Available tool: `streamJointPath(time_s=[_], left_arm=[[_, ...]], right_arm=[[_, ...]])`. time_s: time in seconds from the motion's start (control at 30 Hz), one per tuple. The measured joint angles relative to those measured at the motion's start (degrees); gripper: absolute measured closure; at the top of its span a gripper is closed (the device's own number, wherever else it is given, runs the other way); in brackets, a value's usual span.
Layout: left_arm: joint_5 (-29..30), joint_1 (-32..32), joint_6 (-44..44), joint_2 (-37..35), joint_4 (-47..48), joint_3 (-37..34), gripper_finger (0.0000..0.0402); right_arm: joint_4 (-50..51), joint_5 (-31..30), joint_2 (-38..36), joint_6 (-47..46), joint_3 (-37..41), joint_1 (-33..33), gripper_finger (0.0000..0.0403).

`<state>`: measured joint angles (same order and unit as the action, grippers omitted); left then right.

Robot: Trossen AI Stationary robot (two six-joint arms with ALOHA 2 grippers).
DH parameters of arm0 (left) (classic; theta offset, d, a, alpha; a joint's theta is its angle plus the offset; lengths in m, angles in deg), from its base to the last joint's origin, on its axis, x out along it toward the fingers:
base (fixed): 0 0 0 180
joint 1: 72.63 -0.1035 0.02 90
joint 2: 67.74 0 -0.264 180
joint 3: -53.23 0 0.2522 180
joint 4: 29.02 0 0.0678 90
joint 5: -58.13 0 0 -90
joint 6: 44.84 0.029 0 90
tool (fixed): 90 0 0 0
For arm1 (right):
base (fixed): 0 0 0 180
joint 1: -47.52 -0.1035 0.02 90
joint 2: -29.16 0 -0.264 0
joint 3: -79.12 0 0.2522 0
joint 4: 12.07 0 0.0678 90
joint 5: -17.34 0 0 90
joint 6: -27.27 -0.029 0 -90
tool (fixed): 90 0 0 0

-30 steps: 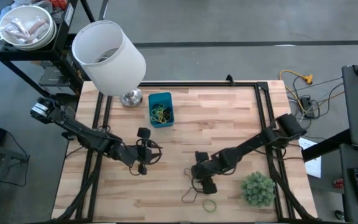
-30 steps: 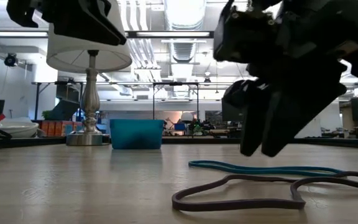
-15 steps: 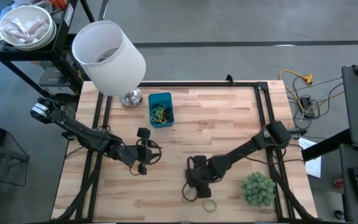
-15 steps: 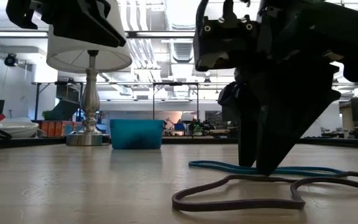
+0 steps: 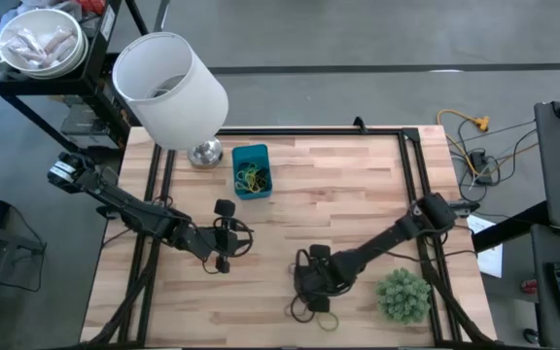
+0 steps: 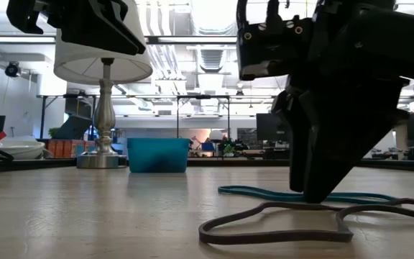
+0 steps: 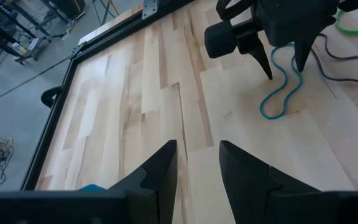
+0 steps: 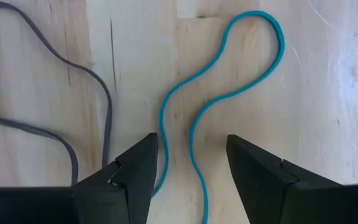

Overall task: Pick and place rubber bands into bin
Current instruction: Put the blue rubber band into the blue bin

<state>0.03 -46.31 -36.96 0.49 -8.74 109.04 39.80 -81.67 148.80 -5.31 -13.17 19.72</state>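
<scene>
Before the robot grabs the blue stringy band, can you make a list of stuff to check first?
1. Right hand open: ok, its fingers stand apart.
2. Blue rubber band lined up: ok, part of the loop runs between the two fingers in the right wrist view.
3. Dark rubber band out of the grab: cannot tell, it ends close beside one finger.
4. Hand low enough: ok, in the low view the fingertips reach down to the table at the band.
5. Blue bin free to reach: ok, open on top, some bands already inside.
6. Left hand out of the way: ok, it waits off to the side, holding nothing.
</scene>
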Motion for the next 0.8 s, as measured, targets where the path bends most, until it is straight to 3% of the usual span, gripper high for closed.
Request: streamJointPath(time_s=[0.2, 0.6, 0.8], left_arm=[[0.0, 0.0, 0.0, 0.0, -0.02, 0.04, 0.0297], [0.0, 0.0, 0.02, 0.0, -0.02, 0.04, 0.0297], [0.0, 0.0, 0.02, 0.0, -0.02, 0.04, 0.0297]], right_arm=[[0.07, 0.14, -0.04, 1.57, 0.49, -0.1, 0.0233], [-0.35, 3.25, -0.04, 7.37, 0.51, -0.1, 0.0381], [-0.33, 1.65, -0.21, 12.28, 0.59, -0.14, 0.0394]])
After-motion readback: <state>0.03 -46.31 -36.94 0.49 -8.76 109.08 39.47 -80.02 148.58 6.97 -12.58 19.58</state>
